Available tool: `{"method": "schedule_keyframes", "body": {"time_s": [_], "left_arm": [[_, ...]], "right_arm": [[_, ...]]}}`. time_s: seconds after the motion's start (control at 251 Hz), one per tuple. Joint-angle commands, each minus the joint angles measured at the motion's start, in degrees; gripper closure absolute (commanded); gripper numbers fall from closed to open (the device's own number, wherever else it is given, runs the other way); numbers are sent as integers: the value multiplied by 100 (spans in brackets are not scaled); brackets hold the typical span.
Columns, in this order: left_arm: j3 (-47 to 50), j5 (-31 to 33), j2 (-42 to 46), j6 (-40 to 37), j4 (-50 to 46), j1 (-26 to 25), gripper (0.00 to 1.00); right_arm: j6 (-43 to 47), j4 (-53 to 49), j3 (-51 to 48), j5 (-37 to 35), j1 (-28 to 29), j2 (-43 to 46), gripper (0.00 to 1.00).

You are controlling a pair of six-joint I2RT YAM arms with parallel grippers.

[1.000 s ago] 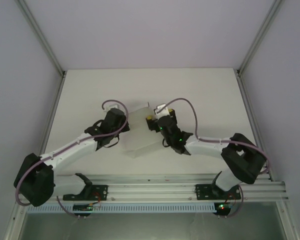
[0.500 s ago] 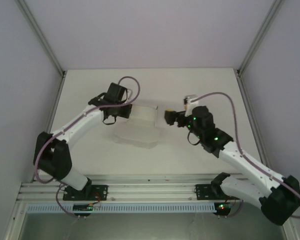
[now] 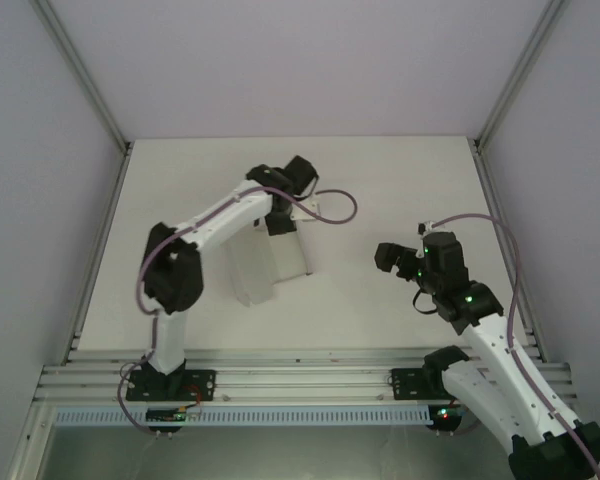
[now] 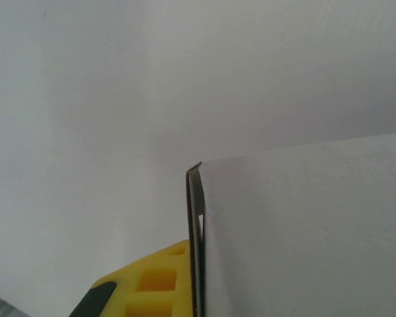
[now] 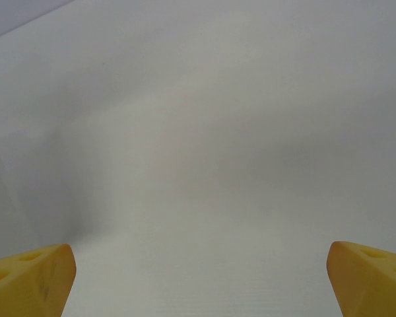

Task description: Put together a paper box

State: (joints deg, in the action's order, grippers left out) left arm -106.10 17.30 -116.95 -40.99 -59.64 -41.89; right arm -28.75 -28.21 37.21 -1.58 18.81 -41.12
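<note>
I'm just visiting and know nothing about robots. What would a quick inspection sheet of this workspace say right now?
Surface: white table, flat and plain.
Job's things: paper box, white cardboard, seemingly partly folded, left of centre.
Clutter: nothing seen.
Grippers: left gripper shut on the paper box's edge; right gripper open, holding nothing, apart from the box.
Cables: purple cable loops off the left arm; second purple cable arcs along the right arm.
Surroundings: pale walls, metal frame posts, aluminium rail at the near edge.

A white table (image 3: 400,180) — the paper box (image 3: 258,272) rests on it, left of the middle.
</note>
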Motion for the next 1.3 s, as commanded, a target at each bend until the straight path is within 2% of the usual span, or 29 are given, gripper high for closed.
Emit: {"method": "schedule_keyframes", "body": {"time_s": [0.0,0.108,0.156,0.176,0.212,0.287,0.379,0.479,0.547,0.607,0.627,0.643,0.651,0.742,0.806,0.91,0.974,1.014,1.086,1.138,1.185,1.297], "left_arm": [[-687,729,-812,-653,-830,-254,100],[-1330,924,-1433,-689,-931,-456,100],[-1533,956,-1640,-726,-853,-510,97],[-1614,972,-1719,-726,-833,-524,93],[-1760,993,-1852,-718,-837,-556,79],[-2059,960,-2070,-691,-931,-597,61],[-2219,930,-2137,-651,-998,-635,45],[-2376,828,-2029,-565,-1048,-649,36],[-2428,590,-1837,-503,-1078,-654,34],[-2420,375,-1619,-413,-1055,-653,25],[-2410,288,-1535,-374,-1035,-650,16],[-2402,217,-1459,-347,-1013,-649,2],[-2392,185,-1427,-330,-1001,-648,0],[-2114,-26,-904,-56,-494,-654,0],[-1667,-198,-398,231,174,-629,0],[-794,-389,593,1193,1495,-491,0],[-338,-317,1204,2149,2087,-344,1],[4,-137,1594,3003,2425,-197,0],[609,-178,2267,4744,2509,300,0],[1333,-716,2768,5784,2649,803,1],[2164,-978,3234,6526,2940,1248,1],[3955,-822,4111,7572,3262,1977,0]], "right_arm": [[-19,-228,-64,184,-147,69,1],[1,-175,-164,378,-290,54,1],[-7,-128,-213,449,-361,41,1],[-17,-105,-247,477,-376,30,1],[-20,-65,-281,560,-435,16,1],[-10,-69,-326,676,-538,-42,1],[-17,-84,-356,752,-661,-72,1],[0,49,-390,1007,-755,-112,1],[8,143,-390,1122,-773,-150,1],[5,208,-367,1179,-780,-183,1],[16,223,-364,1192,-782,-200,1],[22,234,-357,1208,-780,-212,1],[28,247,-355,1223,-779,-218,1],[319,555,-305,1293,-778,-336,0],[526,793,-269,1632,-748,-506,1],[854,941,-20,1887,-647,-965,0],[1115,940,221,1870,-512,-1319,0],[1356,953,392,1903,-395,-1583,1],[1765,969,748,1813,-50,-2124,1],[2155,989,1032,1754,263,-2592,1],[2517,812,1446,1545,604,-3095,1],[3266,573,2430,1236,1190,-4381,0]]}}
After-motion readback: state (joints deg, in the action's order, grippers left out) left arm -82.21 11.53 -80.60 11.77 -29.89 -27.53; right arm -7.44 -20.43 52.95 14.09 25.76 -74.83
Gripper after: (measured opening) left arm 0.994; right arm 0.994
